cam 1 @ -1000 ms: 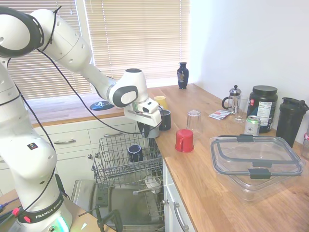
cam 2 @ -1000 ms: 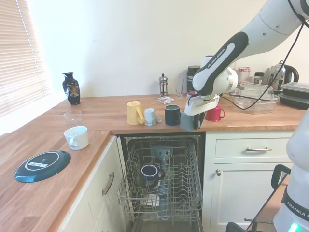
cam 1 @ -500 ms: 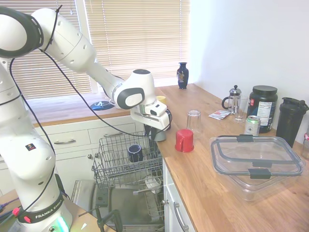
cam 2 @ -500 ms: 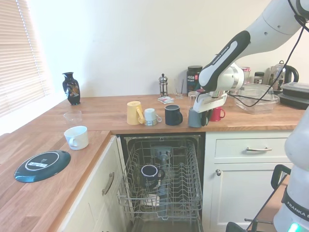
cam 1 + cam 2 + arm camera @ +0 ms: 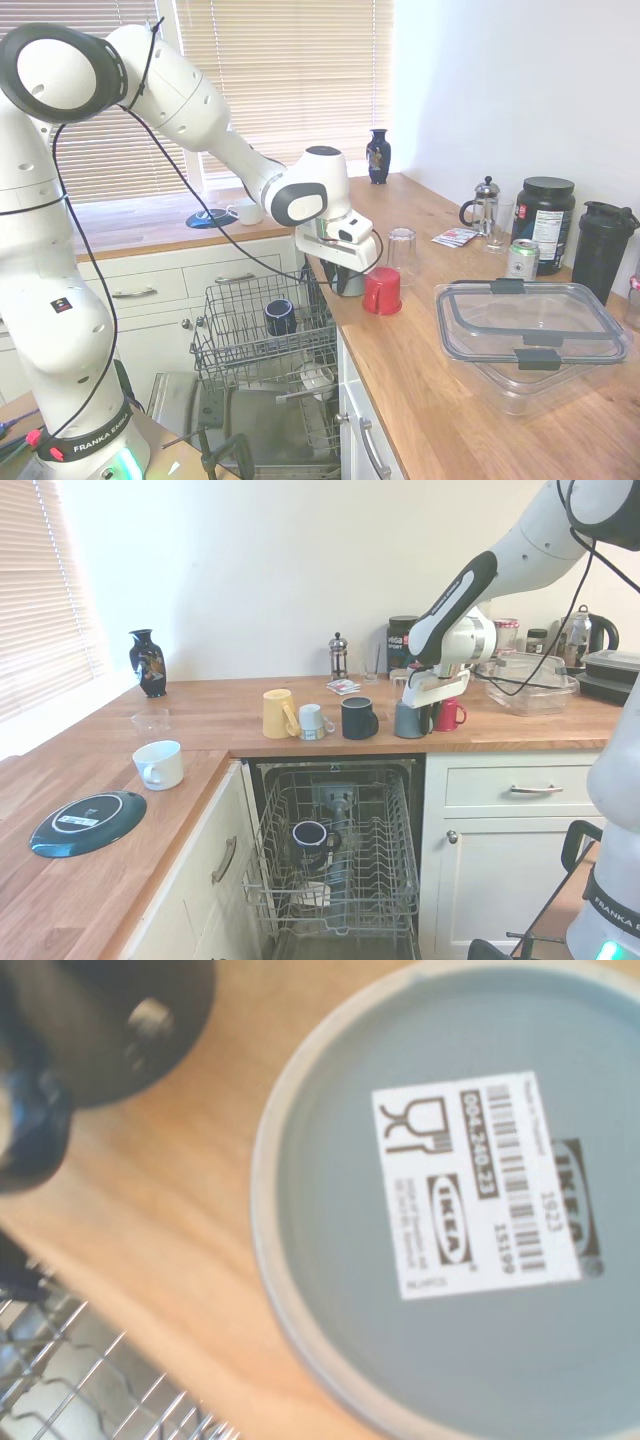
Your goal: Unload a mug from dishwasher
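The grey-blue mug (image 5: 348, 281) stands upside down on the wooden counter, just beside the red cup (image 5: 382, 290). My gripper (image 5: 349, 266) is directly over it and shut on it. From the other side the mug (image 5: 408, 720) sits near the counter's front edge under the gripper (image 5: 421, 702). The wrist view is filled by the mug's base (image 5: 470, 1210) with a white barcode label. Below the counter the dishwasher (image 5: 335, 850) is open, its wire rack (image 5: 260, 335) pulled out with a dark navy mug (image 5: 280, 316) in it.
A dark mug (image 5: 356, 718), a small pale mug (image 5: 312, 721) and a yellow mug (image 5: 277, 713) line the counter edge. An upturned glass (image 5: 401, 250) and a clear lidded container (image 5: 530, 330) stand further along. White cup (image 5: 158, 764) and dark plate (image 5: 88, 822) sit on the side counter.
The arm carried the mug from above the rack's edge across onto the counter, ending next to the red cup. Nothing else moved.
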Tool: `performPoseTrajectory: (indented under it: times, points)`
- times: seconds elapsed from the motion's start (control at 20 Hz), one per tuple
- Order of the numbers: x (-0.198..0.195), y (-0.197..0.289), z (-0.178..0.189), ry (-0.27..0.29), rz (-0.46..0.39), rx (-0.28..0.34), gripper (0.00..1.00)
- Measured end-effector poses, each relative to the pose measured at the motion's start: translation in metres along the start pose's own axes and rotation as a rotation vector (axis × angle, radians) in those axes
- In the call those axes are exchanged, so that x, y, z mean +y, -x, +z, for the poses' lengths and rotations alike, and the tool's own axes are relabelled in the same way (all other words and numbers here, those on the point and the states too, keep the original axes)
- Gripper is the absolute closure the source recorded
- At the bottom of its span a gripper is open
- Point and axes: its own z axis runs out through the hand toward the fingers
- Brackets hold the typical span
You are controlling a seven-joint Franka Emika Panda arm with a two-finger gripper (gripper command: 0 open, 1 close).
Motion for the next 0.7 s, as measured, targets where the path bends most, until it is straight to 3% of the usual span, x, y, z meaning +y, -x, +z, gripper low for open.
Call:
performPoseTrajectory:
  times: [0.15,0.2,0.7]
  points:
    - [-0.0022,-0.0066,0.0033,0.005,0.0,0.001,1.0]
    - [-0.0016,-0.0073,0.0055,0.01,0.001,-0.004,0.0]
    - [0.0001,-0.0094,0.0041,0.019,-0.004,-0.009,0.0]
